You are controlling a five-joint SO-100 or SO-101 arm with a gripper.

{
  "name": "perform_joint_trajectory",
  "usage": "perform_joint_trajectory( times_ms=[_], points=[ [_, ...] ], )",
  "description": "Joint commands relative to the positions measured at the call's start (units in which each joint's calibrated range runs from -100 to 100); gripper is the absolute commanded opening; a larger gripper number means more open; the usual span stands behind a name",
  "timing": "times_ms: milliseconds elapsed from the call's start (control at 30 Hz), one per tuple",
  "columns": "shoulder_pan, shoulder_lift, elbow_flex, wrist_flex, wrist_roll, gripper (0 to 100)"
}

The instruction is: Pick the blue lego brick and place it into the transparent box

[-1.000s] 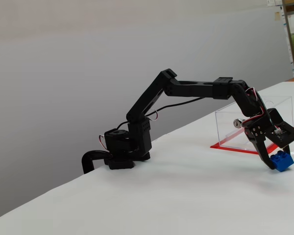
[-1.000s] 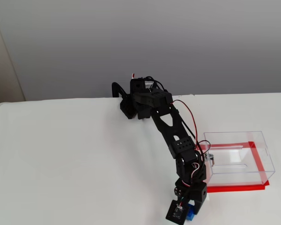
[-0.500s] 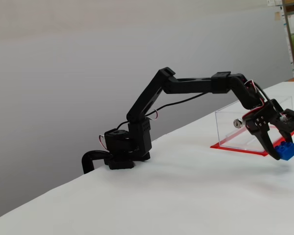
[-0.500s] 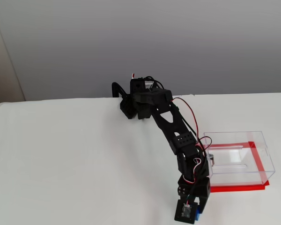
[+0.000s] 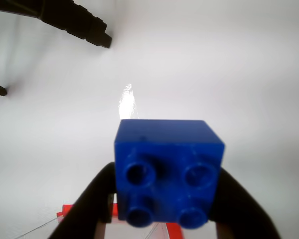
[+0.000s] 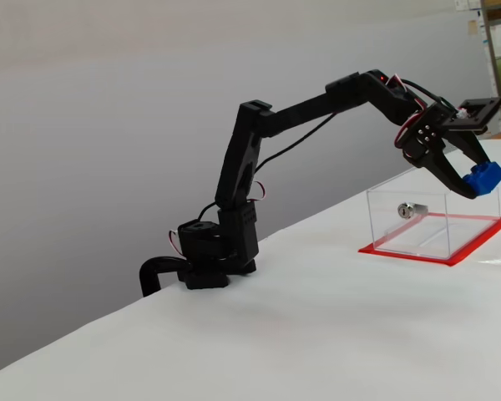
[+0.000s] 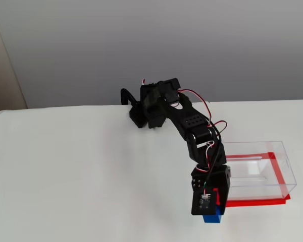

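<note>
The jaws [image 6: 476,180] grasp the blue brick [image 6: 483,178], raised off the white worktop [image 6: 317,334]. Seen from above, brick [image 7: 212,215] hangs just outside the clear box [image 7: 288,166], beside its near corner, not yet over the opening.

One robot arm [image 6: 259,134] stands on one white table [image 6: 275,334]. There is one blue lego brick [image 6: 483,178], with four round studs showing in the wrist view. One transparent box [image 6: 434,221] sits at about three o'clock from the arm's base, bearing one silver lock [image 6: 407,210].
</note>
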Motion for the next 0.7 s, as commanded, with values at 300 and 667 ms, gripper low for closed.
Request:
perform_joint_trajectory(
  times_ms=[300,667],
  points=[
    [-0.3,-23.9,14.5,0.2,1.1,14],
    [-3.1,-36.7,24.6,0.2,1.2,14]
  ],
)
